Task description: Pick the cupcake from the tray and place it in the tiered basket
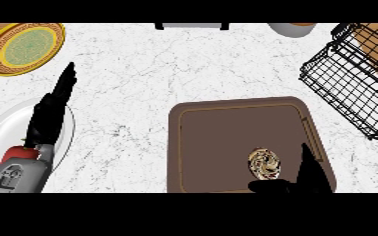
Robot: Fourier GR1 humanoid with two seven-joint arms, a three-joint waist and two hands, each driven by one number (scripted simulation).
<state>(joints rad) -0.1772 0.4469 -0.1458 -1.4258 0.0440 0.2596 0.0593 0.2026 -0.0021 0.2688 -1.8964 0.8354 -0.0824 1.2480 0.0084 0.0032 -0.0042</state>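
Right hand (306, 176) low at the near edge, over the tray's front right corner, fingers straight and pointing away, thumb (267, 187) stuck out to the left; spread wide, holding nothing. Just left of those fingers and just beyond the thumb, the cupcake (264, 161), seen from above as a small swirled oval, sitting on the brown tray (214, 145) toward its front right; contact between hand and cupcake impossible to judge from this angle. Tray flat on the white marbled counter (148, 70), long rim groove along its right side.

Over at the left, the left hand (50, 110) with grey forearm entering from the lower corner, fingers straight and pointing up and away, open and resting, lying across a pale plate (68, 130) cut off by the left edge.

Farther back on the right, the black wire tiered basket (343, 82), partly out of view, well apart from the tray's cupcake. At the far left corner, a round plate with green centre and patterned gold rim (29, 46). Along the far edge, a grey object (192, 26) and a pale round vessel (293, 29), both mostly cropped
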